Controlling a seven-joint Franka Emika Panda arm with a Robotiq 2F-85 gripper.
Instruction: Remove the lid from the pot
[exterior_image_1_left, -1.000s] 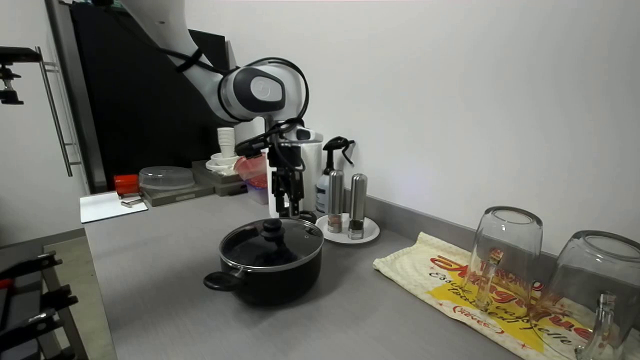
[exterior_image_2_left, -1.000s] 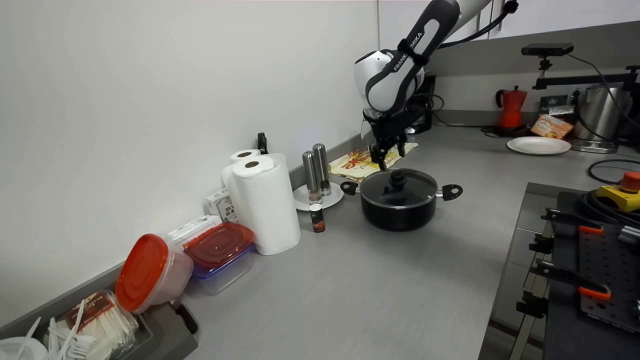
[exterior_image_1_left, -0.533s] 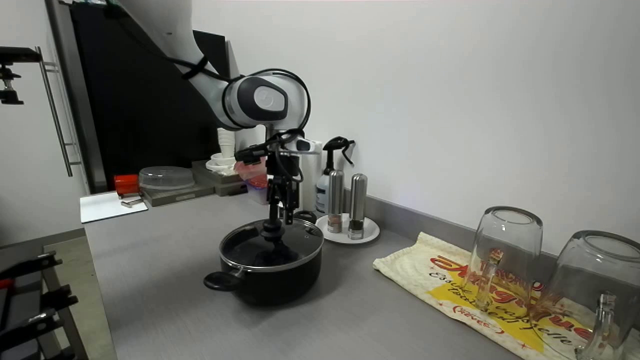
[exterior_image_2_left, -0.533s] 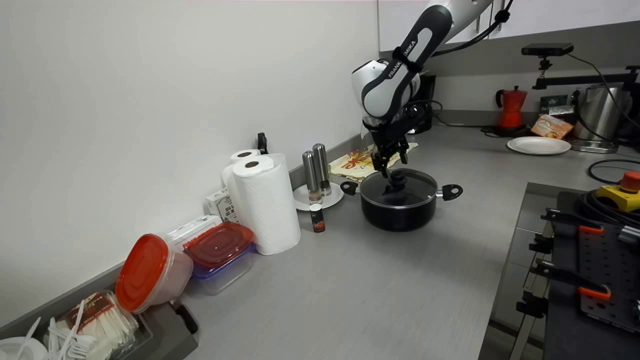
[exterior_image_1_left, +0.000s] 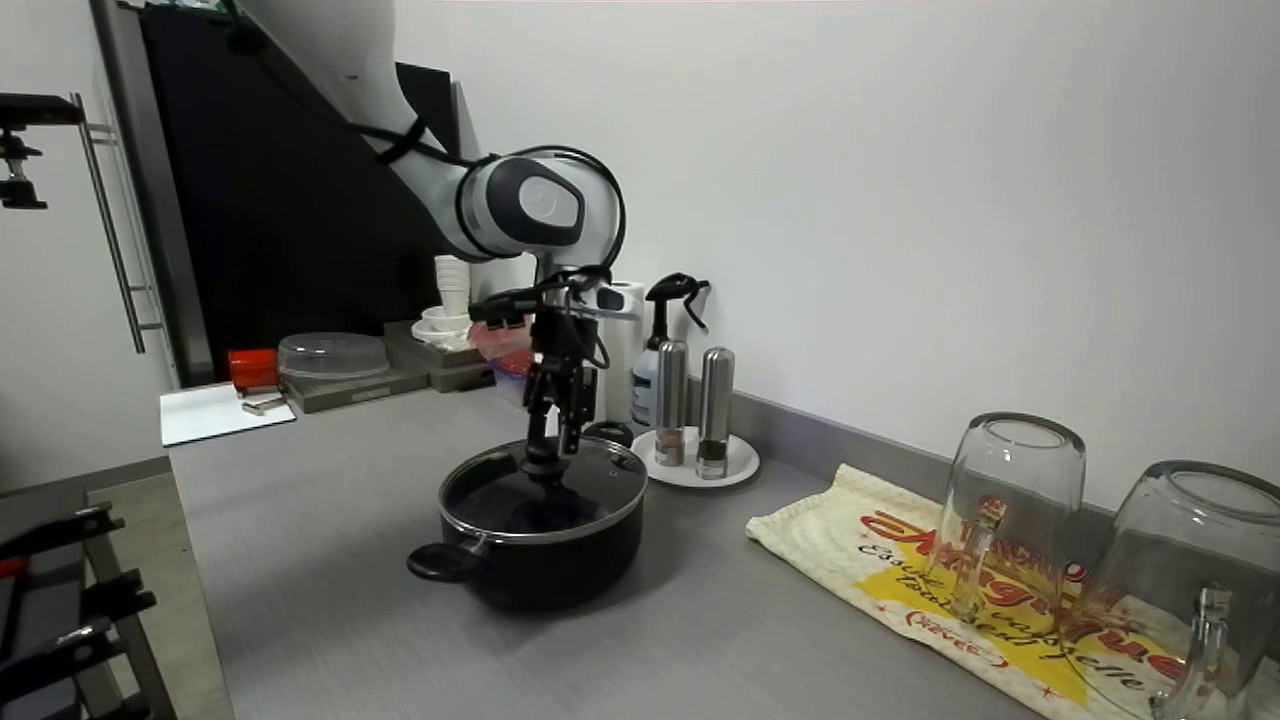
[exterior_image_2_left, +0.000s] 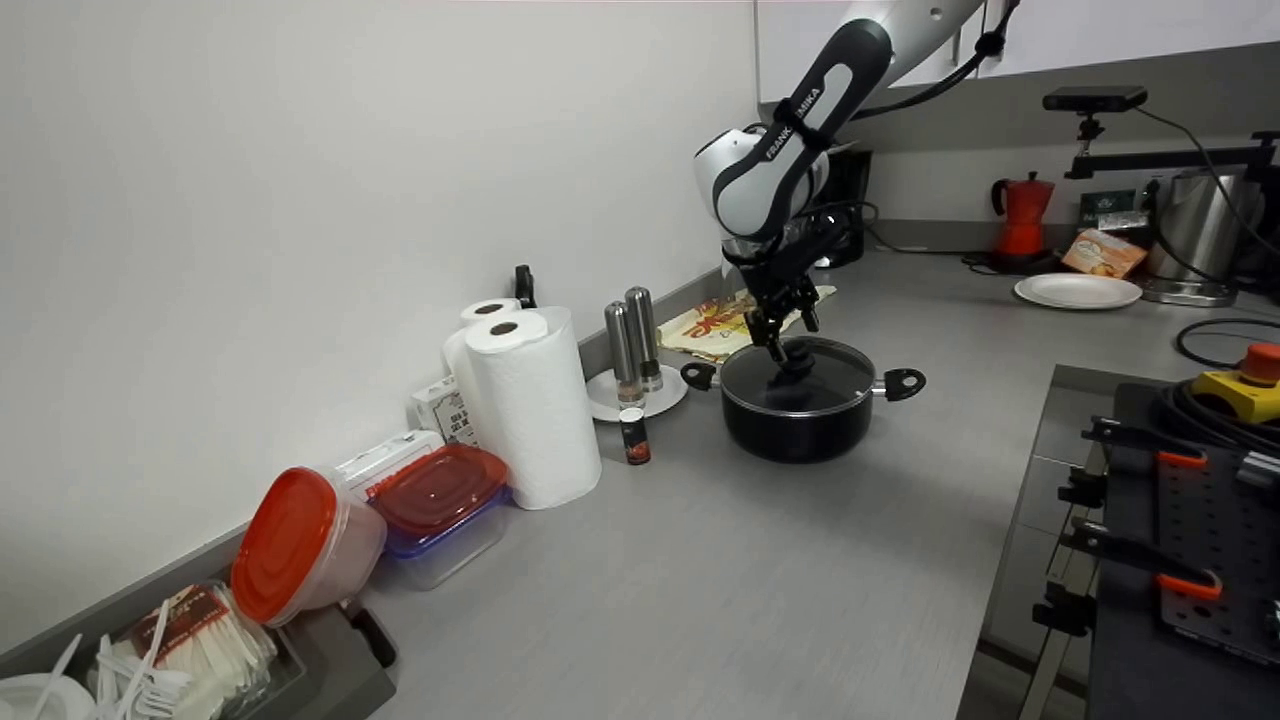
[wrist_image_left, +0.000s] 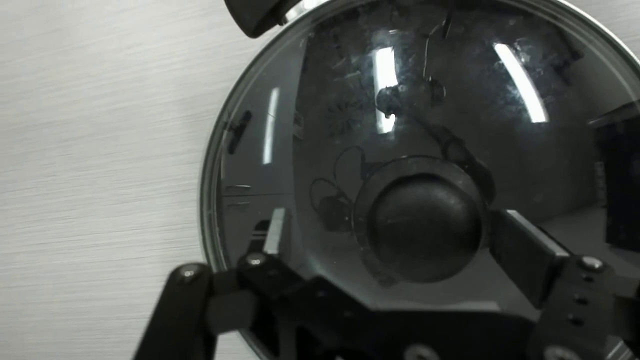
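1. Over the middle of the lid (exterior_image_2_left: 814, 390), the gripper (wrist_image_left: 400, 234) points down at the end of the arm (exterior_image_2_left: 835, 85), unclenched, its fingers (wrist_image_left: 521, 252) spread well apart.
2. Between those fingers sits the lid's round, dark knob (wrist_image_left: 425, 227), nearer the finger at the right of the wrist view; a wider gap shows toward the finger at the left. Whether either finger touches the knob, I cannot tell.
3. The lid lies level on the pot (exterior_image_1_left: 555, 572), its thin metal rim following the pot's edge.
4. Two black handles (exterior_image_2_left: 905, 384) stick out from opposite sides of the pot, which stands upright on the grey counter (exterior_image_2_left: 700, 600).
5. Near the pot, a white plate (exterior_image_1_left: 743, 463) bears two metal grinders (exterior_image_1_left: 671, 395), both upright; in an exterior view, a small white-capped bottle (exterior_image_2_left: 635, 440) stands just beside the plate.
6. Farther along the wall, paper towel rolls (exterior_image_2_left: 535, 420) stand on end, with red-lidded containers (exterior_image_2_left: 435, 490) next to them, one tilted.
7. Well apart from these, a printed cloth (exterior_image_1_left: 845, 515) lies on the counter, and clear upturned glasses (exterior_image_1_left: 1010, 470) stand on it.
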